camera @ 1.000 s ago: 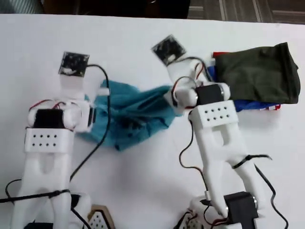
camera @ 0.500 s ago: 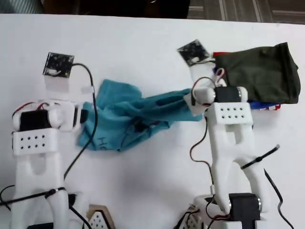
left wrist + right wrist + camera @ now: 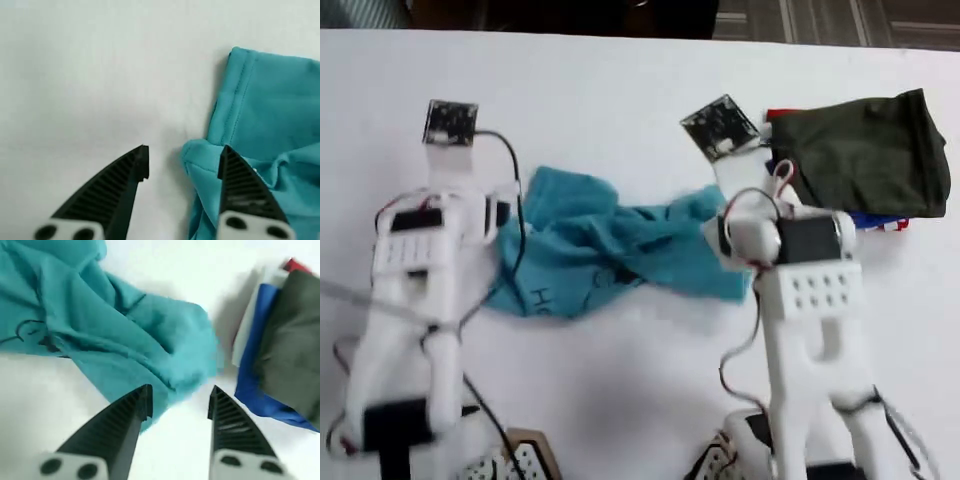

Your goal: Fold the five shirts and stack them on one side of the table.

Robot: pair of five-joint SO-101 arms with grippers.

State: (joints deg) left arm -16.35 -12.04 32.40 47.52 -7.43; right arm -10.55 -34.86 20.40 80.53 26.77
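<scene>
1. We see a crumpled teal shirt (image 3: 610,255) lying on the white table (image 3: 620,90) between the two arms.
2. The left gripper (image 3: 184,152) is spread wide at one edge of the shirt, with one finger over bare table and the other over a bunched hem.
3. The right gripper (image 3: 181,389) is also spread, with its fingers apart above the shirt's other end.
4. Just beside that end we see a stack of folded shirts (image 3: 865,150) at the table's side, with dark green on top and blue, white and red edges beneath.
</scene>
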